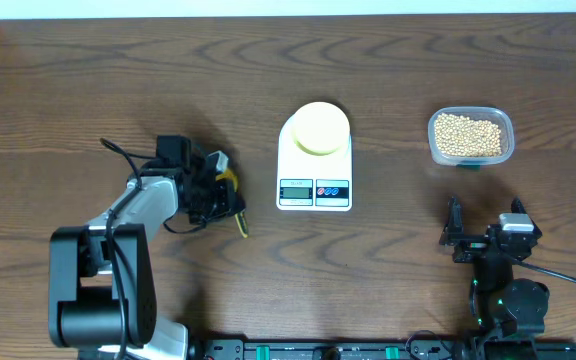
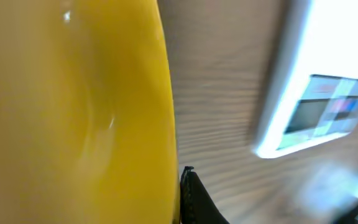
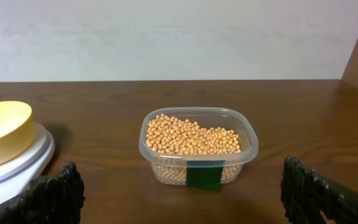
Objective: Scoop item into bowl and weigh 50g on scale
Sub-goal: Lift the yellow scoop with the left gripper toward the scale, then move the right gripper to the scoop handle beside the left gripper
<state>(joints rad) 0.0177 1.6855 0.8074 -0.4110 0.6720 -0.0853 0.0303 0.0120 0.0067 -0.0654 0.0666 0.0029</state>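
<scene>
Left gripper (image 1: 216, 190) clamps the bright yellow plastic scoop (image 2: 73, 112), nine o'clock from the white flat scale (image 1: 314, 192); right gripper (image 1: 483, 232) gapes; a skewed hold risks spills.

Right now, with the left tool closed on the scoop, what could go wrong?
The tub sits on the far side of the scale from the left tool, so reaching across with the scoop could knock the bowl off it. The beans are heaped near the tub's rim, so digging in may spill some.
</scene>
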